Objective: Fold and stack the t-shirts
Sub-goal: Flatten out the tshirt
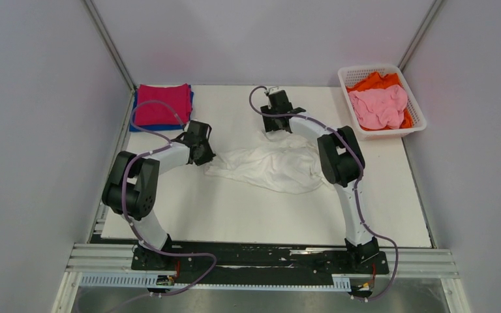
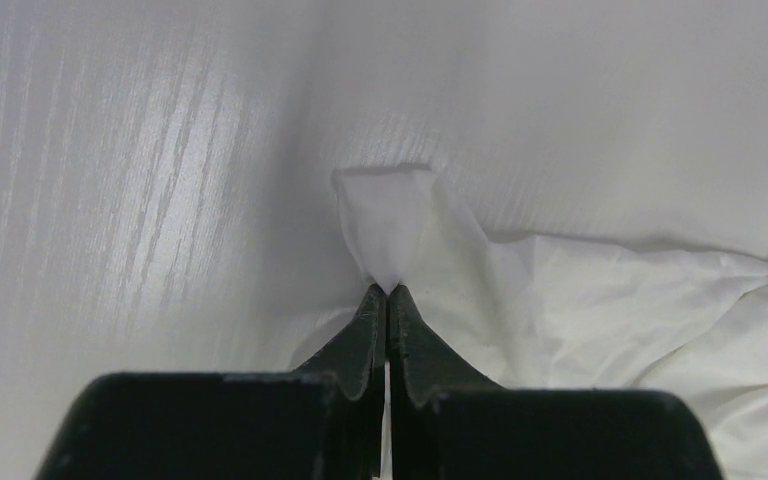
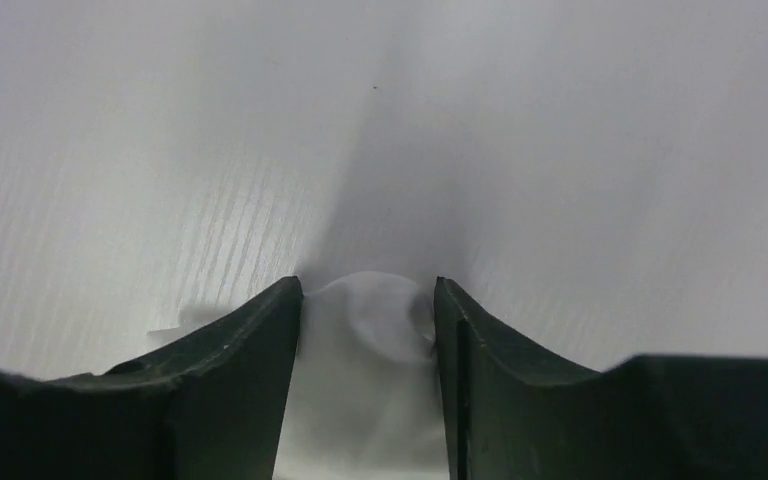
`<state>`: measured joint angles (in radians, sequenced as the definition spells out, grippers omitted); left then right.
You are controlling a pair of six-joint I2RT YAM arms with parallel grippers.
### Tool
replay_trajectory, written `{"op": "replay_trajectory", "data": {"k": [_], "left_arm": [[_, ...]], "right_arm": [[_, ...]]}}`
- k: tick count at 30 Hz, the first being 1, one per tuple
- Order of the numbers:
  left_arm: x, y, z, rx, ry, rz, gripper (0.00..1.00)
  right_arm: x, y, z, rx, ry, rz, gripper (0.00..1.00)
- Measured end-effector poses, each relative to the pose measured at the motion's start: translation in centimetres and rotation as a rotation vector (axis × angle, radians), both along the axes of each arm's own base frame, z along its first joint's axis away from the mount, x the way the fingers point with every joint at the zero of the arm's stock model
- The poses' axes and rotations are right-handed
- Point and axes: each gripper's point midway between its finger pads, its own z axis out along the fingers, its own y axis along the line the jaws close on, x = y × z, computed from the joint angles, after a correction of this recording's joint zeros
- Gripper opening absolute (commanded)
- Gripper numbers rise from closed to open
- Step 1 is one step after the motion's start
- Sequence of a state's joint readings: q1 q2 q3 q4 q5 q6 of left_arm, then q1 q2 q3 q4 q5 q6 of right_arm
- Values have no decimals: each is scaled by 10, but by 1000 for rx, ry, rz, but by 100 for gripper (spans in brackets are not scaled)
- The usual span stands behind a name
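Observation:
A large white t-shirt (image 1: 274, 168) lies crumpled in the middle of the white table (image 1: 235, 215). My left gripper (image 1: 207, 158) is at its left end, shut on a small peak of the white cloth (image 2: 385, 215); the jaws (image 2: 388, 291) meet with the fabric pinched at their tips. My right gripper (image 1: 275, 128) is at the shirt's far edge, jaws apart (image 3: 368, 287), with a fold of white cloth (image 3: 360, 380) bunched between the fingers. A folded magenta t-shirt (image 1: 163, 104) lies on a blue one (image 1: 135, 126) at the back left.
A white lattice basket (image 1: 350, 70) stands at the back right, holding a pink t-shirt (image 1: 379, 107) on an orange one (image 1: 373, 81). Grey walls close in on the table at the left, back and right.

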<state>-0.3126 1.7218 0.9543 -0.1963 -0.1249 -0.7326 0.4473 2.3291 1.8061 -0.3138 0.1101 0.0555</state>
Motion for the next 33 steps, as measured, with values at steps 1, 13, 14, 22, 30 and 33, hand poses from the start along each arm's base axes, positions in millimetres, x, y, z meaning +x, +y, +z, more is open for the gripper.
{"op": "replay_trajectory", "data": {"k": [1,13,14,22,30,33], "left_arm": [[-1,1,0,3,1,2,0],[-23,16,14,52,-6,-3,0],[-23,17,23,52,-31,-7,0],[-11,23,133,18,-375,-13,0],[-36,28,282,-70,-819,-50,0],[-55,28,351,-116,-996,-77,0]], "right_arm": [[0,1,0,3,1,-7,20],[-18,-28,26,-34,-49,-107,0],[-21,-32,38,-32,-74,-114,0],[-55,-78,235,111,-503,-216,0],[-142,-119,411,288,-894,-192,0],[-182,-123,457,354,-998,-117,0]]}}
